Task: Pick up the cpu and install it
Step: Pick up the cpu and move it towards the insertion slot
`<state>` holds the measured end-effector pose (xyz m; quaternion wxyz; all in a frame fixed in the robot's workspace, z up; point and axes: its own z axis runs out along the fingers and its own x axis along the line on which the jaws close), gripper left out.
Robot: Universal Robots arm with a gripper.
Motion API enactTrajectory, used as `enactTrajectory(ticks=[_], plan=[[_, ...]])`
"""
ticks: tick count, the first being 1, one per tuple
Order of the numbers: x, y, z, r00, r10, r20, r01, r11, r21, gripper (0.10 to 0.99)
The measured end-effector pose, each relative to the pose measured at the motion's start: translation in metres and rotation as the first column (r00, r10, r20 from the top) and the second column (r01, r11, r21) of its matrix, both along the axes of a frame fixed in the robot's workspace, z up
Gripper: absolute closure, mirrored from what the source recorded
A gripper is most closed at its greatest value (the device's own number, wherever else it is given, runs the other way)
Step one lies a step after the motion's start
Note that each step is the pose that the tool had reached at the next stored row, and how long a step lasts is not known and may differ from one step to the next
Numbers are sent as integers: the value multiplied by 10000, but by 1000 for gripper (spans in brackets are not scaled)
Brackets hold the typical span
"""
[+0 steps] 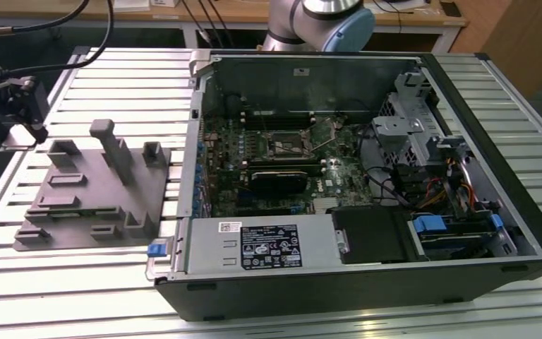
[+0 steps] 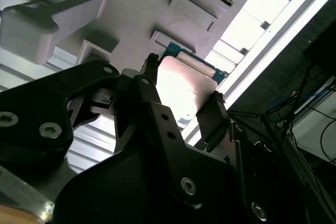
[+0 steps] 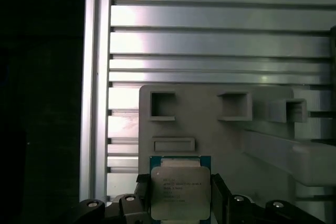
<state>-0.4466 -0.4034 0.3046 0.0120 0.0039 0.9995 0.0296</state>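
The cpu (image 3: 180, 192), a flat square chip with a pale silver top and a green rim, sits between my two dark fingers (image 3: 140, 191) in both wrist views. My gripper (image 3: 180, 182) is shut on the cpu (image 2: 184, 87), one finger pressing each opposite edge. It hangs a little above the grey plastic tray (image 3: 220, 140), near that tray's outer edge. In the exterior view my gripper (image 1: 28, 131) is at the far left, over the tray's (image 1: 92, 191) left side. The dark square socket frame (image 1: 285, 145) lies on the motherboard inside the open computer case (image 1: 365, 176).
Upright blocks (image 1: 111, 145) rise from the tray just beside my gripper. The slatted metal table (image 1: 82, 275) ends close to the exterior view's left. The case wall (image 1: 195, 141) stands between tray and motherboard. Cables and drive bays (image 1: 440, 176) crowd the case's right side.
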Motion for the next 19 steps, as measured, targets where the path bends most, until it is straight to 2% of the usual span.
enactTrajectory(ticks=[10,19], plan=[[0,6,179,10000,0,-1,0,10000,79,541],[0,7,312,10000,1,0,-1,9999,140,541]])
